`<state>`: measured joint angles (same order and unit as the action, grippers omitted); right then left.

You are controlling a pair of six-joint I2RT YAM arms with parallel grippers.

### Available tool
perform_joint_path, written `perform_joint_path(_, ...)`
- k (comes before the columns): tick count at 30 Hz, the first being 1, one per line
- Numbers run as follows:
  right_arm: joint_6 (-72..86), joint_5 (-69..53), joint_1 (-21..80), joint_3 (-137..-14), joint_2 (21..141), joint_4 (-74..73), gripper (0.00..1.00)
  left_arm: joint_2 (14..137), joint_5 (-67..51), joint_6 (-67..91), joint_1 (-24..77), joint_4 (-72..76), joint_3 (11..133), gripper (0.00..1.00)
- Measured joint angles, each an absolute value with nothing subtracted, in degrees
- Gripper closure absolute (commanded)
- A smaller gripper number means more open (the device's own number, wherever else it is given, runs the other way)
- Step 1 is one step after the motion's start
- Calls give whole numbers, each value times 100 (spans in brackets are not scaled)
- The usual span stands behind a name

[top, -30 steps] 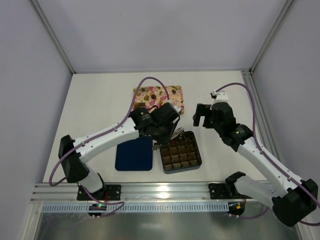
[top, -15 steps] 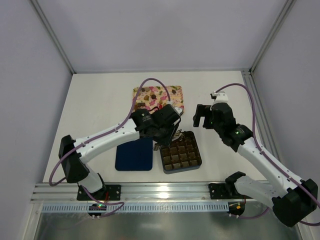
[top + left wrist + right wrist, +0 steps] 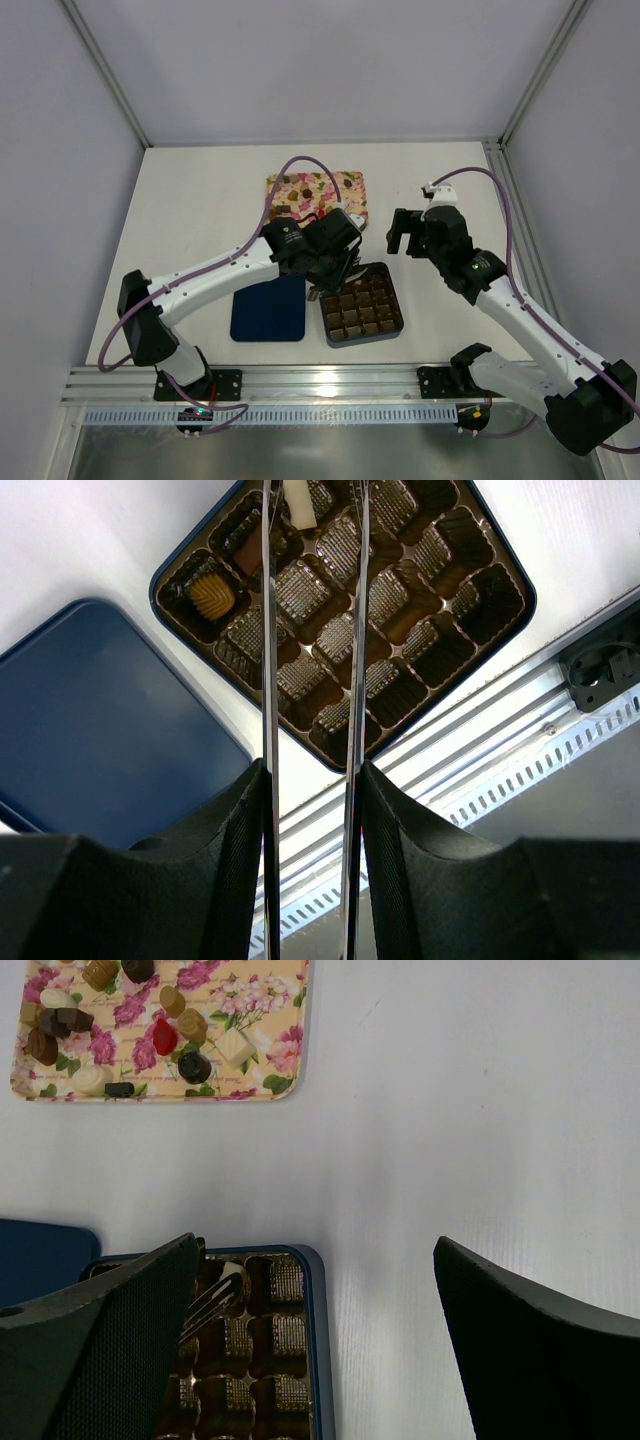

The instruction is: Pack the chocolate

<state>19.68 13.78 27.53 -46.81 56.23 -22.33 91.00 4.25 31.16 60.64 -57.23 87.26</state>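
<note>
The left gripper [image 3: 312, 500] holds tongs with a whitish chocolate [image 3: 297, 502] between their tips over the box [image 3: 505, 575]; the right gripper [image 3: 315, 1260] is wide apart.

floral tray [image 3: 345, 185], blue lid [image 3: 268, 308], gridded box [image 3: 394, 303], white table [image 3: 200, 200]

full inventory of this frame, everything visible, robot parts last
chocolate: about a dozen loose pieces, dark brown, tan, whitish, one red, on the floral tray; at least three more in cells of the box, one whitish between the tong tips
floral tray: one, pink and yellow, far centre of the table
box: one, dark blue with a brown cell grid, mostly empty, near centre
lid: one, dark blue, flat, left of the box
table: one, white
tongs: one pair, metal, held by the left gripper, tips over the box
left gripper: over the box's far-left corner
right gripper: open, empty, above the table right of the tray
</note>
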Motion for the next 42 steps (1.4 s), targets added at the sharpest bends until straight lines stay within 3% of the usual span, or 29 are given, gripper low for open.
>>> perform_joint_path(9, 1968, 1376, 2753, -4681, 5623, -2233, 0, 8993, 666, 3116, 5961, -5739, 8967, 60)
perform_joint_path(15, 1966, 1339, 2753, -4681, 5625, -2226, 0, 8956, 840, 3044, 5201, -5784, 9537, 58)
perform_joint_path(27, 1955, 1175, 2718, -4681, 5778, -2143, 0, 10427, 1199, 2495, 3892, -5817, 10556, 58)
perform_joint_path(42, 1942, 1052, 2676, -4670, 5815, -2062, 0, 10855, 1109, 2346, 3789, -5747, 10457, 59)
